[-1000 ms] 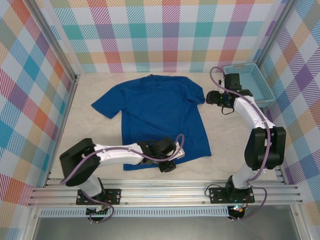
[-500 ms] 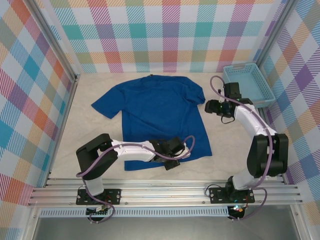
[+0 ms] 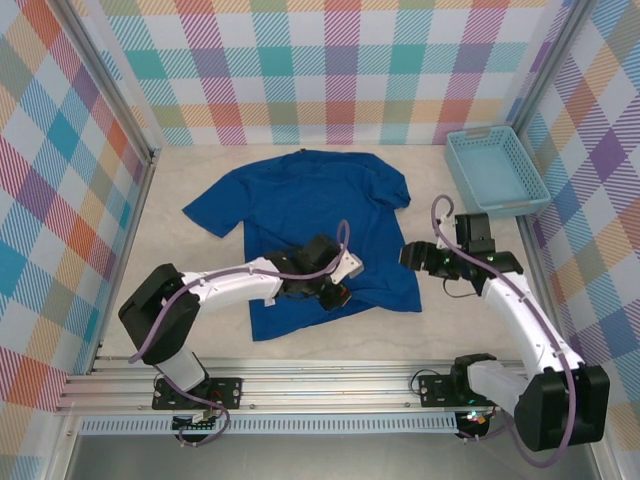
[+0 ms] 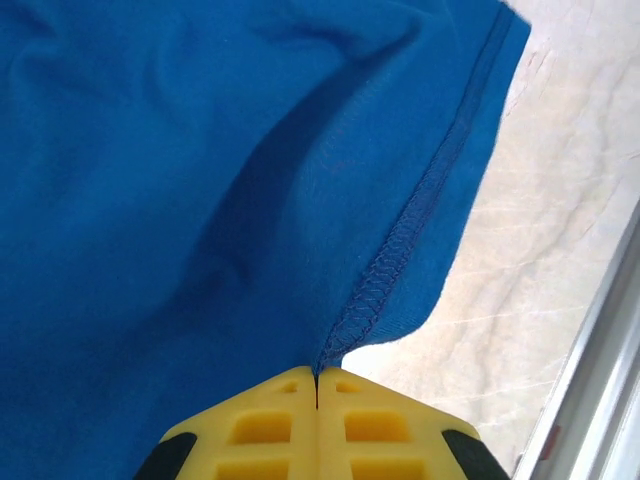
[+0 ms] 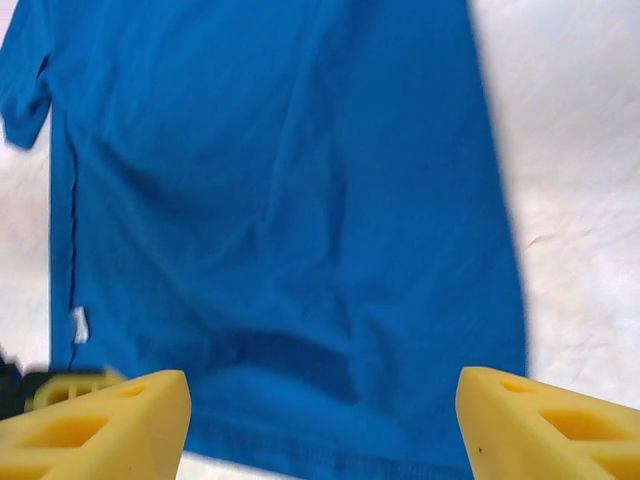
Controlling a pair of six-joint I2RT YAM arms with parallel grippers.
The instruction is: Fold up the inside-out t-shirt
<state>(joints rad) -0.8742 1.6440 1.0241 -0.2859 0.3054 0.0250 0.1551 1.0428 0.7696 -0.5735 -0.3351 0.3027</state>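
The inside-out t-shirt (image 3: 310, 215) is royal blue and lies spread flat in the middle of the table, neck toward the far wall. My left gripper (image 3: 333, 293) is over its near hem. In the left wrist view the yellow fingers (image 4: 250, 430) are pressed together, shut on the stitched hem seam of the t-shirt (image 4: 200, 180). My right gripper (image 3: 406, 256) hovers at the shirt's near right edge. It is open: its yellow fingertips (image 5: 100, 420) stand far apart above the t-shirt (image 5: 290, 200), touching nothing. A small white tag (image 5: 79, 325) shows on the cloth.
A light-blue lattice basket (image 3: 495, 172) sits at the far right by the wall. Bare pale tabletop (image 4: 560, 250) lies beside the hem, and the metal rail (image 3: 330, 385) runs along the near edge. Plaid walls close in three sides.
My left gripper shut on the hem and drew it away from the near edge, toward the shirt's middle. The right arm swung from beside the basket down to the shirt's near right edge.
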